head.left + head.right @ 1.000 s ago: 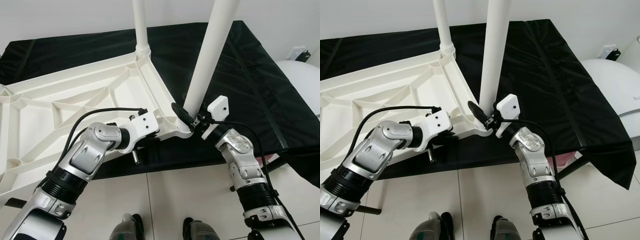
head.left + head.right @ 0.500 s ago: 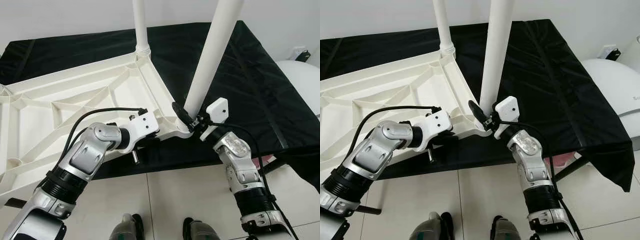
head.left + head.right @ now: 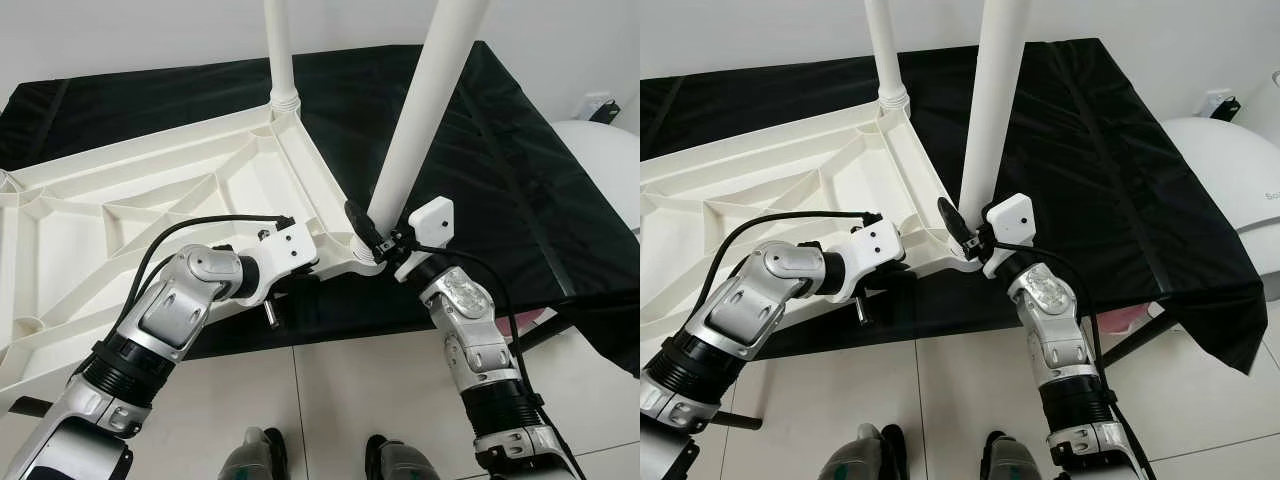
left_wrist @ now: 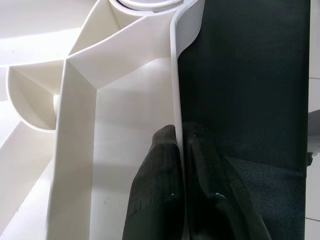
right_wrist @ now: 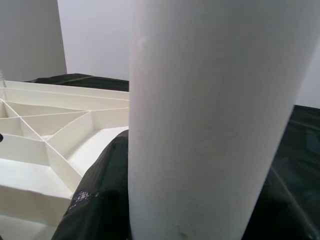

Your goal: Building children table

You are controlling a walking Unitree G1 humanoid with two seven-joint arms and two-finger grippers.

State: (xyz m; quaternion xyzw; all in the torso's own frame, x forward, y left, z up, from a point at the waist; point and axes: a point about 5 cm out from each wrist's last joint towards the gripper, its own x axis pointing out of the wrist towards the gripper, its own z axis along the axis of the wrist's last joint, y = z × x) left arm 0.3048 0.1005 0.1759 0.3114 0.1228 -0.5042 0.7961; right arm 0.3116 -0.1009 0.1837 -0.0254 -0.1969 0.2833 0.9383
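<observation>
The white tabletop (image 3: 150,215) is lying upside down on a black cloth (image 3: 480,160), its ribbed underside facing up and its near edge lying mostly behind the cloth's front edge. In the head views it is filling the left half of the scene. At its near corner, at about the 5 o'clock end of the slab, a white leg (image 3: 415,130) is standing in the corner socket, leaning toward 1 o'clock as it rises out of frame. A second leg (image 3: 280,50) is standing upright in the far corner socket, at 12 o'clock from the first.

The right gripper (image 3: 372,238) is clamping the base of the near leg just above the socket, one black finger showing on the leg's left side; in the right wrist view the leg (image 5: 210,120) is sitting close against a dark finger (image 5: 100,195).

The left gripper (image 4: 182,150) is pinching the tabletop's near rim, at 9 o'clock from the near leg; the left wrist view is showing one finger inside the rim wall and one outside it, over the cloth, closed against the thin white wall.

At 3 o'clock, beyond the cloth, a rounded white object (image 3: 1230,170) is sitting near the wall. The robot's feet (image 3: 260,455) are showing at 6 o'clock on the tiles.
</observation>
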